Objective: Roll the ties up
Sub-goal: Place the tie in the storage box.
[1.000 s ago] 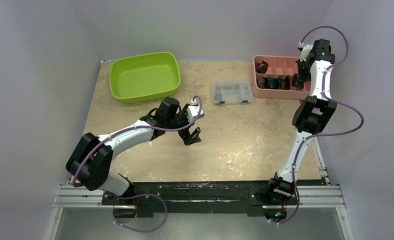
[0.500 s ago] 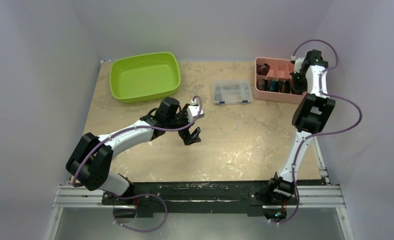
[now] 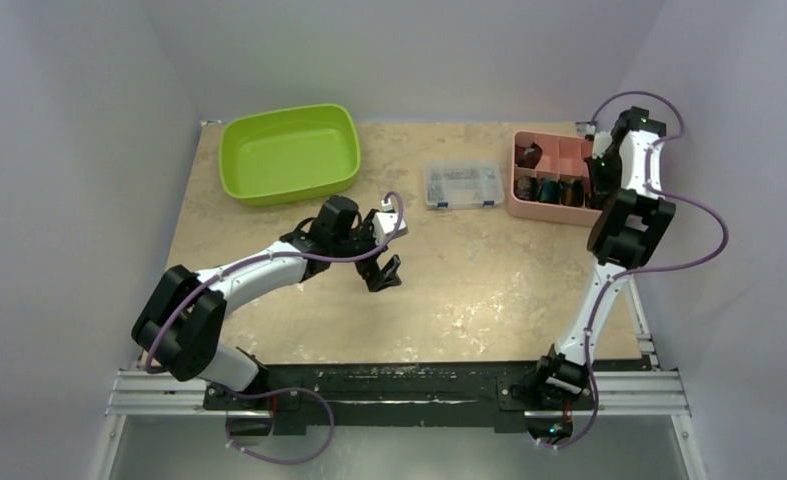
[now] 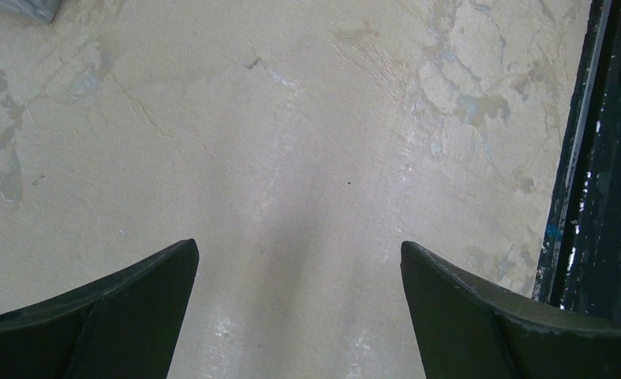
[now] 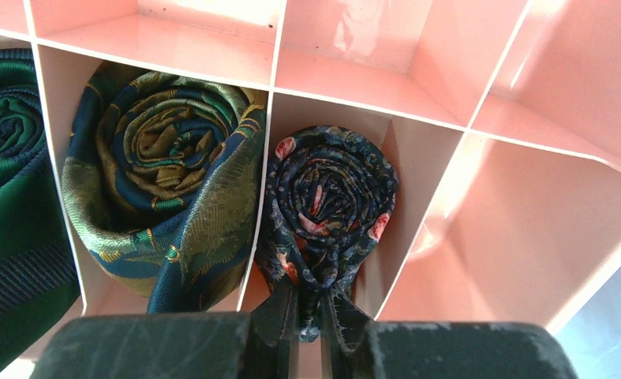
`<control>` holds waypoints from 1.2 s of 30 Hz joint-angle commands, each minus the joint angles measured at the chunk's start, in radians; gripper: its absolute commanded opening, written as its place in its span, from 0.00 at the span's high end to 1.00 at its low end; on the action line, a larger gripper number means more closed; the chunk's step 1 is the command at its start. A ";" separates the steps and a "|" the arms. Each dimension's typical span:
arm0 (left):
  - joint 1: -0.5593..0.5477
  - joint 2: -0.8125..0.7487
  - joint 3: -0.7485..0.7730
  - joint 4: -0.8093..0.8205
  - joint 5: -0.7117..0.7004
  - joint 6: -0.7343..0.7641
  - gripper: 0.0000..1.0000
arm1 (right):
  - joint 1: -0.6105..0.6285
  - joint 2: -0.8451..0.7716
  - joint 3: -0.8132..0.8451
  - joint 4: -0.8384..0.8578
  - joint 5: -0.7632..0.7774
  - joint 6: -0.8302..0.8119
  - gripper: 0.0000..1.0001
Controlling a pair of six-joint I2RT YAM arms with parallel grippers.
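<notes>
Presently, the right gripper [image 5: 311, 320], pinching the nearest edge of the coiled black floral fabric tie [image 5: 327, 201] inside the pink plastic tray [image 5: 443, 170], is risking unrolling it on withdrawal; the left gripper [image 4: 299, 260] is hanging spread.

I'm checking all three feeds now and can't read any text, label, brand or number on anything. The clear parts box [image 3: 461, 185] is too small in the overhead view to make out print. Up close in the right wrist view, the floral rolled tie [image 5: 327, 201] shows only pattern.
</notes>
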 commanded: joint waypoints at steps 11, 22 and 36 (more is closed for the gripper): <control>0.006 0.009 0.011 0.017 0.028 -0.016 0.00 | -0.005 -0.033 0.070 0.007 -0.049 0.013 0.71; 0.007 0.015 0.021 0.009 0.032 -0.010 0.00 | -0.009 -0.090 0.023 0.002 -0.043 0.011 0.64; 0.006 0.021 0.020 0.012 0.037 -0.010 0.00 | -0.018 -0.100 -0.029 0.001 -0.068 0.032 0.74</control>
